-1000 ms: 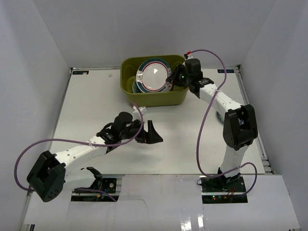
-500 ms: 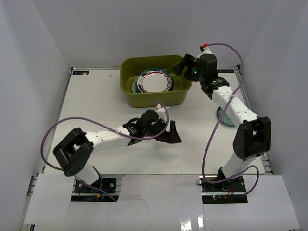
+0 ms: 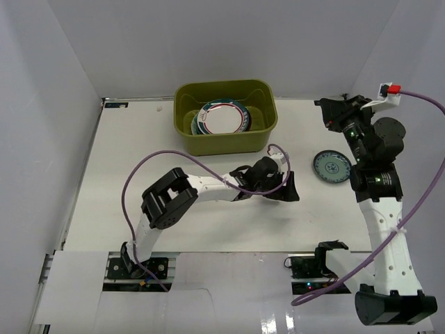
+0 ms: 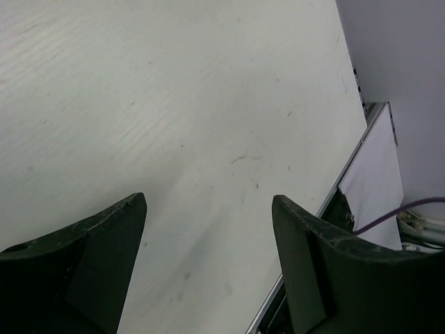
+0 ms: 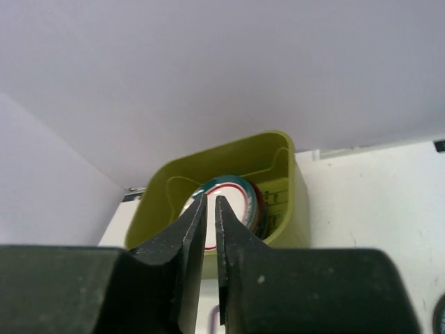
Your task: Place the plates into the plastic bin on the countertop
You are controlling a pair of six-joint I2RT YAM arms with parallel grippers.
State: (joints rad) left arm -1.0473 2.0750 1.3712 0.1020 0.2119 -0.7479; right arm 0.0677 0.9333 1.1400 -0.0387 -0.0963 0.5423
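Right gripper [image 5: 211, 202], clenched and empty, has left the bin [image 3: 226, 144] for 2 o'clock; left gripper [image 3: 292, 189], released, has slid across the surface [image 3: 125, 160] toward the 3 o'clock plate [image 3: 332, 167].

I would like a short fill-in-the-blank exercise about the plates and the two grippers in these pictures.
1. Outside the green bin, only ____ plate lies on the table.
2. The left gripper is ____ and holds nothing.
3. The right gripper is ____ and also holds nothing.
Missing words: one; open; shut.
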